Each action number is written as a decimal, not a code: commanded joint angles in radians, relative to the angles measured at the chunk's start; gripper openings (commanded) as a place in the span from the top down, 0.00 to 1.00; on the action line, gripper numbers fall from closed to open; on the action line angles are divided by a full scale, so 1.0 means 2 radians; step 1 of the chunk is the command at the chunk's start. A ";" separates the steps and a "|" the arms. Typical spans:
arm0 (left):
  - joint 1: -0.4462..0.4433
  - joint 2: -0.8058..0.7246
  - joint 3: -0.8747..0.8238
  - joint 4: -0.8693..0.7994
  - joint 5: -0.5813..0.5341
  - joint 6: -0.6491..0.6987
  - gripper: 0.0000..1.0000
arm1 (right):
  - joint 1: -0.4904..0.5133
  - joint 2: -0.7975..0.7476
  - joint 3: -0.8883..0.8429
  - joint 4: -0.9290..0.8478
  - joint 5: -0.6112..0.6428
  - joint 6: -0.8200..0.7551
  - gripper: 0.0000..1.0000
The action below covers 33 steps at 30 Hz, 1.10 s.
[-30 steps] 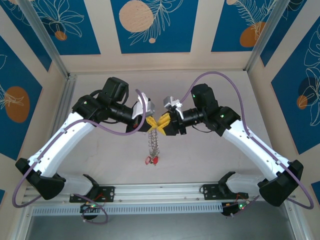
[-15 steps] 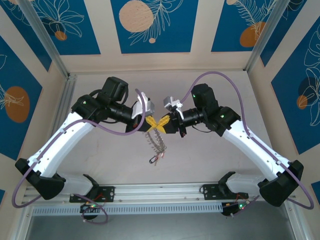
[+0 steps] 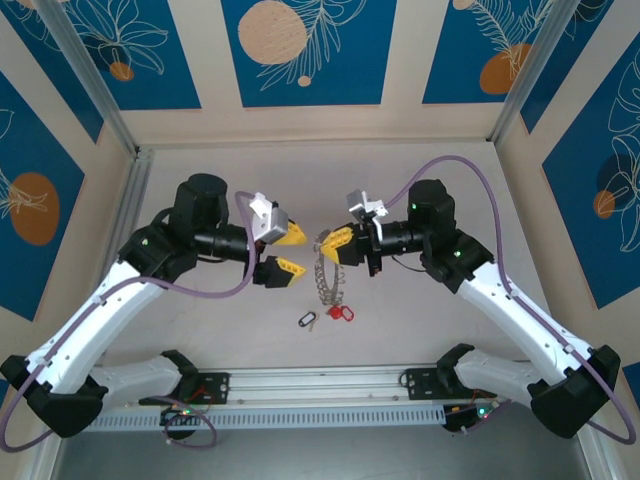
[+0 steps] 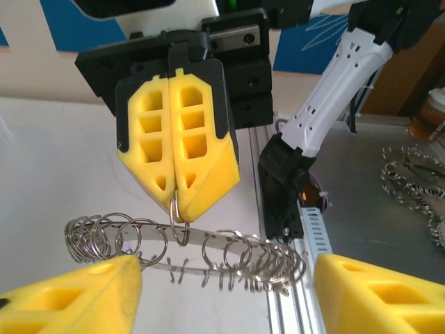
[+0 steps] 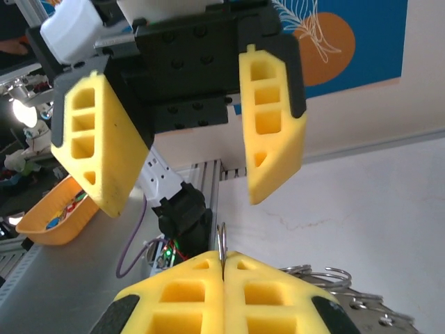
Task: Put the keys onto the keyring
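Keys [image 3: 324, 283] hang in a linked chain of silvery rings from the right gripper [image 3: 338, 243], just right of centre in the top view. The chain's long axis runs straight down the frame but stops short of the table [image 3: 410, 330]. Its lower end hangs above the surface, with the red piece [image 3: 341, 312] hanging from it. A small dark-headed piece [image 3: 307, 320] sits just to the left of the red one. At this size it is hard to say whether that piece is joined to the chain or lies loose.

The right gripper is clenched. In the left wrist view its two yellow fingers press flat together on a single ring [image 4: 178, 211] at the top of the chain, and the other rings fan out to either side beneath it.

The left gripper [image 3: 289, 251] is released, with its jaws spread wide, and stands just left of the chain without touching it. Its gap faces right, toward the held ring.

The coming move likely turns on this facing. The left gripper is the free one, level with the chain's upper part, and the chain lies directly across its opening.
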 commanded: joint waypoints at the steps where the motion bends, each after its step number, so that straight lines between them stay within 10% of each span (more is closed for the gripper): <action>1: -0.002 -0.013 -0.026 0.096 0.018 -0.064 0.44 | -0.001 -0.017 -0.022 0.113 -0.011 0.065 1.00; 33: -0.002 -0.006 -0.104 0.265 0.000 -0.139 0.92 | 0.023 -0.009 -0.123 0.407 0.079 0.224 1.00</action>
